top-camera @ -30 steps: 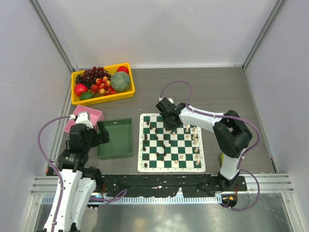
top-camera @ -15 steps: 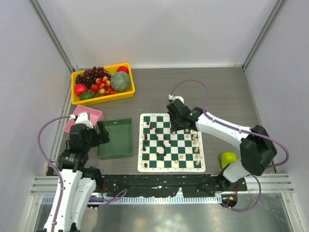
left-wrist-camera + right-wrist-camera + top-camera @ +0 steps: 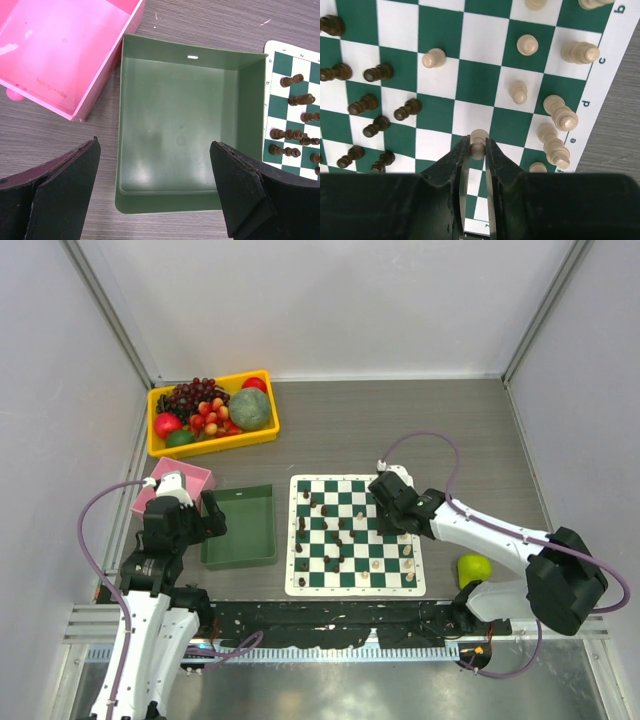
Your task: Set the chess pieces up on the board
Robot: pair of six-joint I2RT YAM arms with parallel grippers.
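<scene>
Plainly, our right fingers (image 3: 457,162) pinched one small cream pawn (image 3: 479,137) over the right half of the green-and-white checked board (image 3: 475,80), while our left fingers (image 3: 65,190) stood wide apart above one plain green plastic tray (image 3: 175,125).

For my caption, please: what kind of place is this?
Probably a robot test cell: pale panels wall in the table, two arms mount on a metal rail, props like a yellow fruit bin.
</scene>
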